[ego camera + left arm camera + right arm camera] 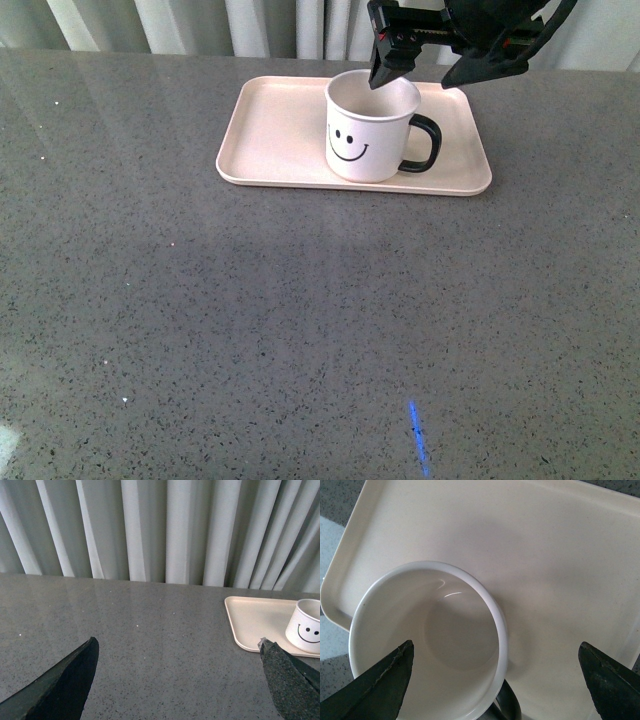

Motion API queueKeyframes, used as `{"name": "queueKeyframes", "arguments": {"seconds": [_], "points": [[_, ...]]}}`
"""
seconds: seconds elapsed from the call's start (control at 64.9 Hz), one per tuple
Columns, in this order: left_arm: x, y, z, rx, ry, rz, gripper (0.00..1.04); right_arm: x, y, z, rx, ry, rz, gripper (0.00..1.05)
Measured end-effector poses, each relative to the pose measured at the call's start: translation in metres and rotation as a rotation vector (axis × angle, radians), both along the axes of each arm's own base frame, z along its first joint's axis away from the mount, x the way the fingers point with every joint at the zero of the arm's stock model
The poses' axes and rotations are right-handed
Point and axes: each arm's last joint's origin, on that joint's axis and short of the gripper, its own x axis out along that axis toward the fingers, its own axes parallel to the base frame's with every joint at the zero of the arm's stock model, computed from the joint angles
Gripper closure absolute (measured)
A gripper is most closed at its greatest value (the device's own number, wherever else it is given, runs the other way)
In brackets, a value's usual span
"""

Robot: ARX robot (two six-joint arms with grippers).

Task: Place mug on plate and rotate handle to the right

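Observation:
The white mug (368,130) with a black smiley face stands upright on the pale pink plate (275,130). Its black handle (424,145) points to the right. My right gripper (420,70) hangs open just above the mug's rim and handle, holding nothing. In the right wrist view the mug's open mouth (427,640) lies under one finger, the handle (507,702) shows between the jaws, and the plate (560,570) fills the rest. My left gripper (177,652) is open and empty over bare table; the left wrist view shows the plate (252,622) and mug (306,627) at the side.
The grey speckled table (300,330) spreads in front of the plate. Pale curtains (150,530) hang behind the table's far edge. A small blue light streak (418,435) lies on the table near the front.

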Motion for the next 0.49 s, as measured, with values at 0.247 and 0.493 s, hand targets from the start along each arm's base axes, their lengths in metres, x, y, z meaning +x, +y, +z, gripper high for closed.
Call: {"name": "queueKeyframes", "arguments": {"seconds": [0.247, 0.493], "points": [[0.0, 0.0, 0.0, 0.0, 0.0, 0.0, 0.09, 0.005, 0.0035, 0.0013, -0.006, 0.006, 0.003, 0.16], [0.0, 0.0, 0.0, 0.0, 0.0, 0.0, 0.09, 0.006, 0.0037, 0.0, -0.01, 0.011, 0.0, 0.23]]}}
